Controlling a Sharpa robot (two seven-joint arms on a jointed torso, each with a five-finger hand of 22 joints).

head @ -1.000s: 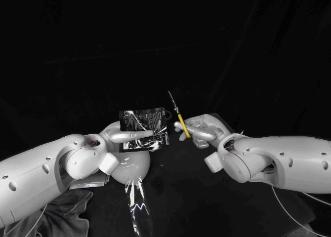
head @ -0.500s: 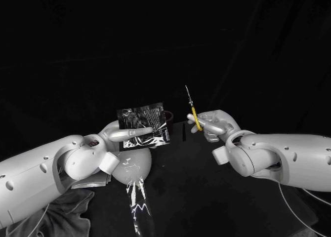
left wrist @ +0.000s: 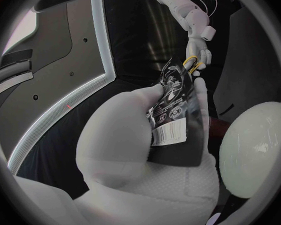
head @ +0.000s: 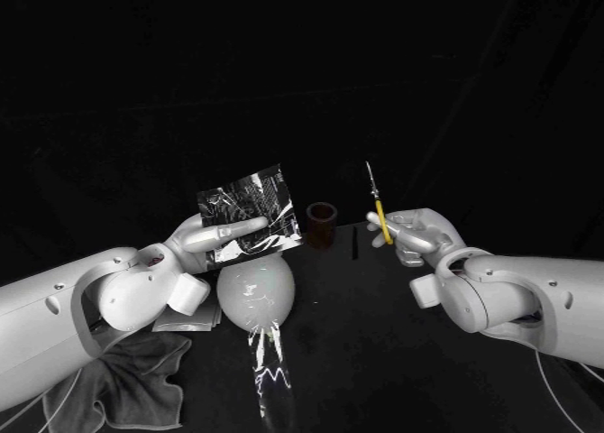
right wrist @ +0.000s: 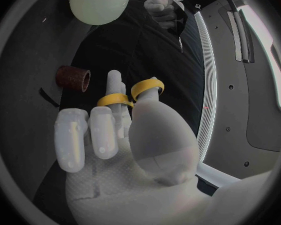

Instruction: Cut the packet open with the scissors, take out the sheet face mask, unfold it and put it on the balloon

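My left hand [head: 214, 240] holds the shiny black packet [head: 248, 211] upright and tilted, just above the pale balloon [head: 257, 290]. In the left wrist view the packet [left wrist: 174, 104] is pinched between thumb and fingers of my left hand [left wrist: 140, 155], with the balloon [left wrist: 256, 149] beside it. My right hand [head: 420, 236] grips the yellow-handled scissors [head: 379, 213], blades pointing up, a clear gap to the right of the packet. The right wrist view has the yellow scissors loops [right wrist: 132, 95] around the fingers [right wrist: 98, 134] of my right hand [right wrist: 125, 140].
A short brown cylinder [head: 320, 224] stands between the two hands, also seen as the cylinder [right wrist: 73, 78] on the table. Crinkled clear film [head: 269, 372] trails from under the balloon toward me. A grey cloth [head: 120, 383] lies at the near left.
My right hand has carried the scissors to the right, away from the packet. My left hand has lifted the packet up and to the left, uncovering the brown cylinder.
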